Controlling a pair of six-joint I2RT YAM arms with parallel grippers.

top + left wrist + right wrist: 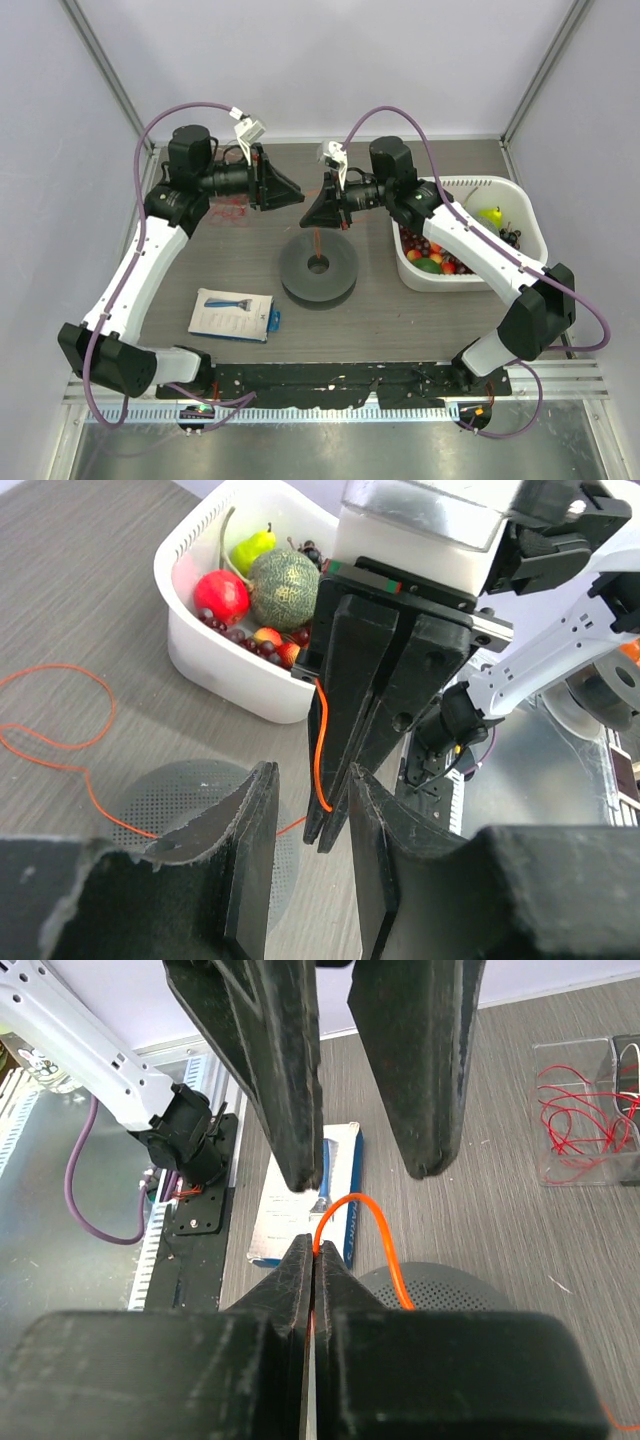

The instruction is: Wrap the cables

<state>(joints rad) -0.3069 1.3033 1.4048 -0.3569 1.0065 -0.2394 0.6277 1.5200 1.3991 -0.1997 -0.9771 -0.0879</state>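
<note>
A thin orange cable (pixel 368 1222) loops out of my right gripper (pixel 313 1248), which is shut on it. In the left wrist view the same cable (pixel 320 745) runs down between the right gripper's closed fingers (pixel 345 730), then trails left over the table (pixel 60 735). My left gripper (pixel 312 830) is open, its fingers (pixel 250 850) on either side of the right gripper's tips without touching the cable. In the top view both grippers meet above a grey round disc (pixel 319 268), left (pixel 297 194) and right (pixel 308 214), with the cable (pixel 318 241) hanging toward the disc.
A white basket (pixel 520 205) of toy fruit stands at the right, close to the right arm. A blue and white package (pixel 233 313) lies front left. A clear box of red wires (pixel 580 1110) sits on the table behind the left arm.
</note>
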